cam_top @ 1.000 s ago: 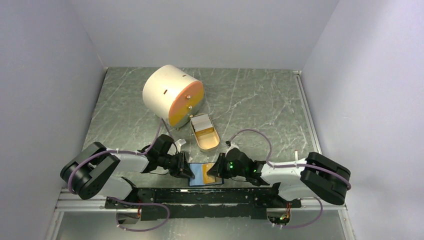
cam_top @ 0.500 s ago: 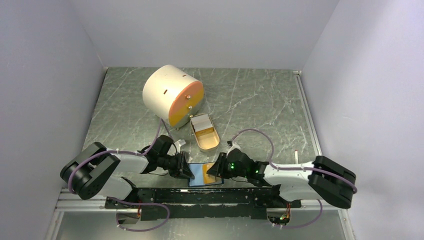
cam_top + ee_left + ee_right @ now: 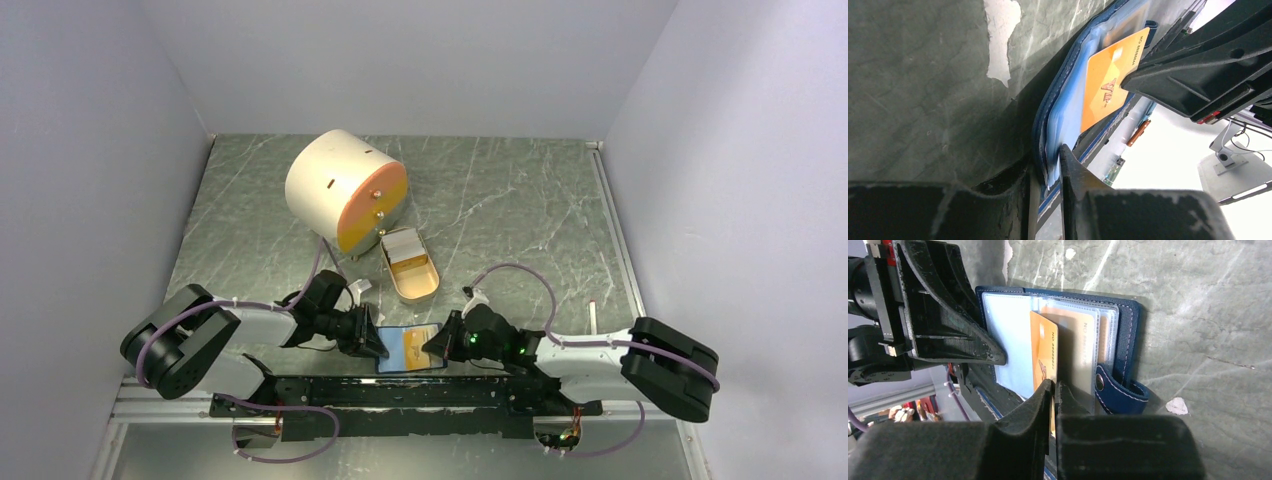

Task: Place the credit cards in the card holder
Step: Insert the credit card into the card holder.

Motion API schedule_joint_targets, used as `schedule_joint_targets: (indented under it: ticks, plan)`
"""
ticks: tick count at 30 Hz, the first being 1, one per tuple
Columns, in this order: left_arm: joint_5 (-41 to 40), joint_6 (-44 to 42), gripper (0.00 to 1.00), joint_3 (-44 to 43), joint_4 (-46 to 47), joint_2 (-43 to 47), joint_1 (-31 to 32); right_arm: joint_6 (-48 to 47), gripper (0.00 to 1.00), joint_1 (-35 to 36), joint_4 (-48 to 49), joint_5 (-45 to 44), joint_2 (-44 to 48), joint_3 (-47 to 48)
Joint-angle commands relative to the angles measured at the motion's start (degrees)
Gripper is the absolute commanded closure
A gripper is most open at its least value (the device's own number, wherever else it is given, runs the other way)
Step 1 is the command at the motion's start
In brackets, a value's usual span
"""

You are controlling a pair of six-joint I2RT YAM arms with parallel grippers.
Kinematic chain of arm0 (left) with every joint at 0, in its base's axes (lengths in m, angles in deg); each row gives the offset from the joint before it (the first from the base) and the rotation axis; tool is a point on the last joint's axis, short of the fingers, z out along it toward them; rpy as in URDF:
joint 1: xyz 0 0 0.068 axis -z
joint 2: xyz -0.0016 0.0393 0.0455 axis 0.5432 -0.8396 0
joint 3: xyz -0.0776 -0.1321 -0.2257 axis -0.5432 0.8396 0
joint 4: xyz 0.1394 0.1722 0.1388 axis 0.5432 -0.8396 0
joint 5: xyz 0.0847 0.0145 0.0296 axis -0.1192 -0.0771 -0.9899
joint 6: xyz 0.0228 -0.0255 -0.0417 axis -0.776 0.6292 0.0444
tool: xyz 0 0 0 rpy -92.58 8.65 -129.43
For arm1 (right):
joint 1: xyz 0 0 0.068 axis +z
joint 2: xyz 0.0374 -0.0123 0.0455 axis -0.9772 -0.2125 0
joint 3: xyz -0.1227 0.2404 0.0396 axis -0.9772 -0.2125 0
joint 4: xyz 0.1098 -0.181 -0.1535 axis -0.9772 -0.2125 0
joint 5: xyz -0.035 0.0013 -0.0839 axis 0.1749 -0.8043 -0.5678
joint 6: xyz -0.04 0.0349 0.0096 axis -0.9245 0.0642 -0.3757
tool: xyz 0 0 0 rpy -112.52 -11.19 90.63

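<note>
The card holder, a small dark blue folding wallet with pale stitching along its edge, is laid open on the dark, marble-veined table at the near edge, between the two arms. Glossy clear plastic sleeves over a light blue lining are seen inside it, and a rounded closing tab with a metal snap juts from its right side. The left edge of the holder, cover and sleeves together, is clamped between the narrowly closed black fingers of the left gripper. A thin, stiff orange card printed with "VIP" is held at a slant over the sleeves; its near end is pinched between the closed fingers of the right gripper, and its far end is set against the sleeves, though whether it is inside a pocket cannot be told. Farther back on the table, an oblong tan dish with rounded ends is placed, and a whitish stack of credit cards is held in its far end. Just behind the dish, a big cream cylinder is laid on its side, its flat orange face turned toward the dish.
</note>
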Motion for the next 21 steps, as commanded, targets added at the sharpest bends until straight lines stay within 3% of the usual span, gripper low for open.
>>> schedule_joint_targets:
  ticks: [1, 11, 16, 21]
  plan:
    - [-2.43, -1.25, 0.75, 0.07, -1.66, -0.33, -0.23, 0.30, 0.98, -0.11, 5.19, -0.30, -2.19, -1.83]
    - [-2.66, -1.20, 0.75, 0.24, -1.61, -0.44, -0.23, 2.70, 1.00, -0.08, 9.12, -2.06, -2.66, -3.98]
    - [-2.86, -1.03, 0.66, 0.31, -2.77, 0.94, -0.28, 3.77, 1.00, -0.10, 10.17, -4.69, -0.14, -6.00]
    - [-2.30, 1.48, 0.66, 0.92, -2.40, 4.04, -0.34, 3.56, 1.00, -0.12, 9.59, -4.98, 0.52, -6.00]
